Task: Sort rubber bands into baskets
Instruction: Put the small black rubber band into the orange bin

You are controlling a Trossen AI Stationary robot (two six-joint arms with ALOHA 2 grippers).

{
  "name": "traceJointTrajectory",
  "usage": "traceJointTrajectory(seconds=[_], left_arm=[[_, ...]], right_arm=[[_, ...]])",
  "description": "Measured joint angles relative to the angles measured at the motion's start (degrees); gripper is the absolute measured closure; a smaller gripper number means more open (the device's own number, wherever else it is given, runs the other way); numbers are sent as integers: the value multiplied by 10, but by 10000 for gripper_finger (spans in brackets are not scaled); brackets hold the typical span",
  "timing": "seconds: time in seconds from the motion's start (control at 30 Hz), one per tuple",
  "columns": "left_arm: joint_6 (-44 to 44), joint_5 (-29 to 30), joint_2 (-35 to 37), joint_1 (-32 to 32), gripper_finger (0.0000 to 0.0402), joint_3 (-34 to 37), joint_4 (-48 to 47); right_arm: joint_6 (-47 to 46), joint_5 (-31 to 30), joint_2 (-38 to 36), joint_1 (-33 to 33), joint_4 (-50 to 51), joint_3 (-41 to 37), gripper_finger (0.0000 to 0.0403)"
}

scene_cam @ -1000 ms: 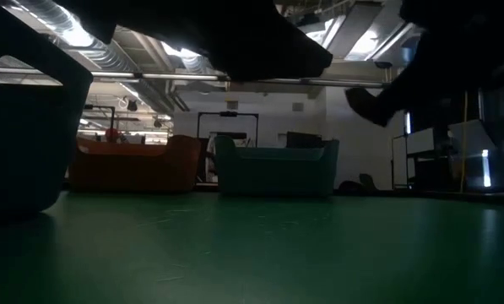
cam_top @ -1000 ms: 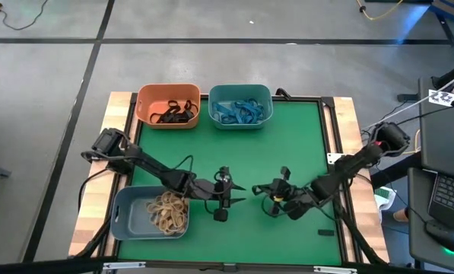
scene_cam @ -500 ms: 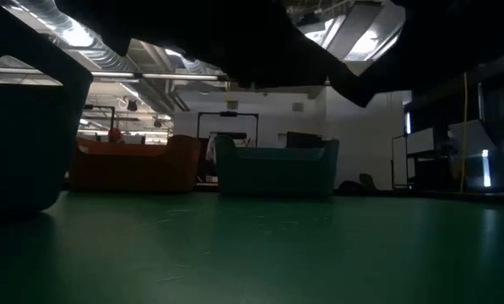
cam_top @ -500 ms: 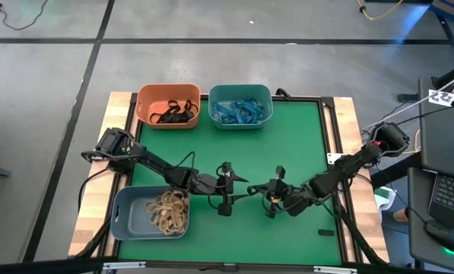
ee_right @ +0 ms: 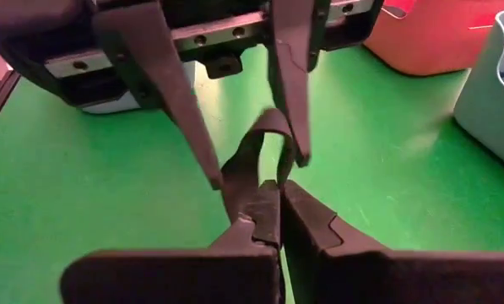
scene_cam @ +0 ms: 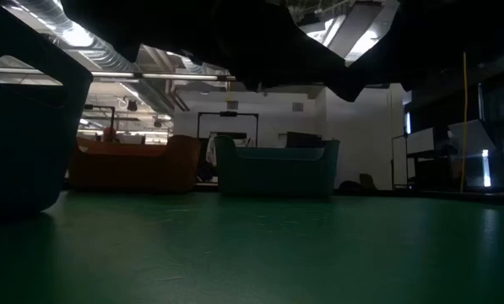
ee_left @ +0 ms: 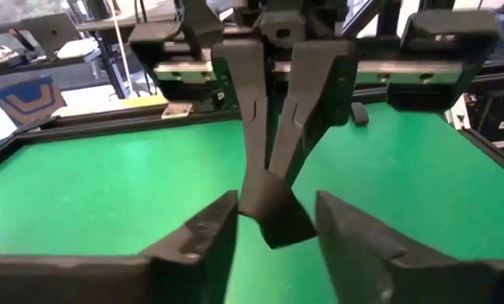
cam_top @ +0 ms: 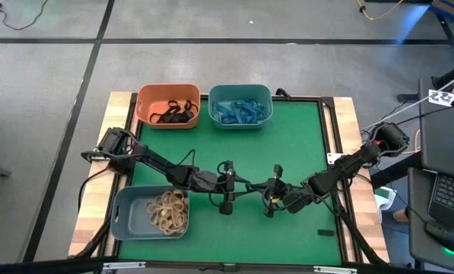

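High view: both grippers meet at mid-table, left gripper [cam_top: 230, 186] facing right gripper [cam_top: 270, 192], apparently for a handover. Bands lie sorted in three baskets [cam_top: 167, 106].

Right wrist view: its jaws are pinched on a black rubber band [ee_right: 253, 156]; the left fingers [ee_right: 169, 93] straddle the loop, parted.

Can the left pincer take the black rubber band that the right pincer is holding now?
Probably yes. The right pincer is shut on the black rubber band, and the left pincer stands open with one finger on each side of the loop. Nothing lies between them.
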State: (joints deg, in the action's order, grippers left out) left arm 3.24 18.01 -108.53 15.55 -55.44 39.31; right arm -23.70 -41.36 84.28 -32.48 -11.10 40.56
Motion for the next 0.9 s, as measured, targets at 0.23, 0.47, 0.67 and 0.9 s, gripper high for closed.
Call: traceJointTrajectory(seconds=[0.23, 0.47, 0.67, 0.9], left_arm=[[9, 0, 0, 0, 362, 0, 7], [28, -1, 16, 1, 382, 0, -14], [29, 34, 89, 2, 390, 1, -148], [29, 124, 200, -6, 389, 1, -324]], right_arm=[[-3, 4, 0, 0, -10, 0, 397], [1, 7, -7, -2, -22, 0, 332], [15, 156, -83, -14, 32, 0, 261], [15, 185, -138, -21, 49, 0, 245]])
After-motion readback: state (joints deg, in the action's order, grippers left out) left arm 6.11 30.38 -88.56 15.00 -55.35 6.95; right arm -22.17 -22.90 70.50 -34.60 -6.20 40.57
